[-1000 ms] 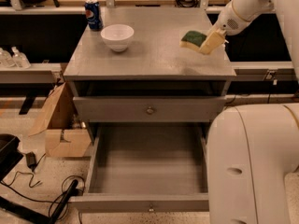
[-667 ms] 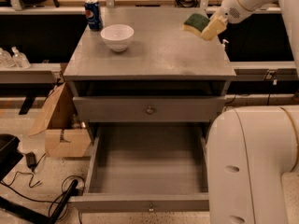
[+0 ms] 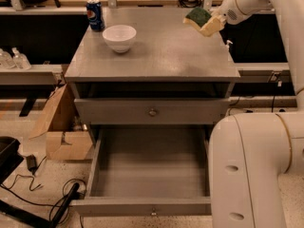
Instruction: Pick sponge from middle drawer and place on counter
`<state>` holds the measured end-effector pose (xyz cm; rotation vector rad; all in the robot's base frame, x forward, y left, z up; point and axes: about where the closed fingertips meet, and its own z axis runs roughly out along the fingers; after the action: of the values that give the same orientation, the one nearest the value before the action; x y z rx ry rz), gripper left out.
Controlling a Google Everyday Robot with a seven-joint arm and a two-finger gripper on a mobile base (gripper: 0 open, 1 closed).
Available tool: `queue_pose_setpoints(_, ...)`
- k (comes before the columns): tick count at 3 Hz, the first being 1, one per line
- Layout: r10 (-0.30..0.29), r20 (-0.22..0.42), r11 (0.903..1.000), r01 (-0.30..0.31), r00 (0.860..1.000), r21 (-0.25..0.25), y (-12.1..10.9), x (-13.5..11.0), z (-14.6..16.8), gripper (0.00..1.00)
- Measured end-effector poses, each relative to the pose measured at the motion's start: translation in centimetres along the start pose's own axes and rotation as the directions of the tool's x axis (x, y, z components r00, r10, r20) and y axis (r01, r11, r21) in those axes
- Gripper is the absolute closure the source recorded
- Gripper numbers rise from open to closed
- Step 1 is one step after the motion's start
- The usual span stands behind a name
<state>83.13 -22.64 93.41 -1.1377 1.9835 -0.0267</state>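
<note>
I am holding the sponge (image 3: 198, 17) clamped between my gripper (image 3: 209, 25) fingers, raised over the far right corner of the counter (image 3: 166, 51), well apart from the open middle drawer (image 3: 149, 172), since I am judging it needs lowering before release

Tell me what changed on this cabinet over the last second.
The hand, shut on the sponge, moved up the picture toward the far right edge of the counter, carrying the sponge with it. It has not let go. The middle drawer stayed open, and the white bowl and soda can kept their places.
</note>
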Motion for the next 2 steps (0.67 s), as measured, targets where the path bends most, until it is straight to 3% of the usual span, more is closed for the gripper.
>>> queue_pose_setpoints(1, 0.0, -0.003, 1.0, 0.0, 1.0, -0.005, 0.19, 0.06, 0.55, 0.54)
queue_pose_setpoints(2, 0.001, -0.003, 1.0, -0.001, 1.0, -0.01, 0.33, 0.11, 0.92, 0.31)
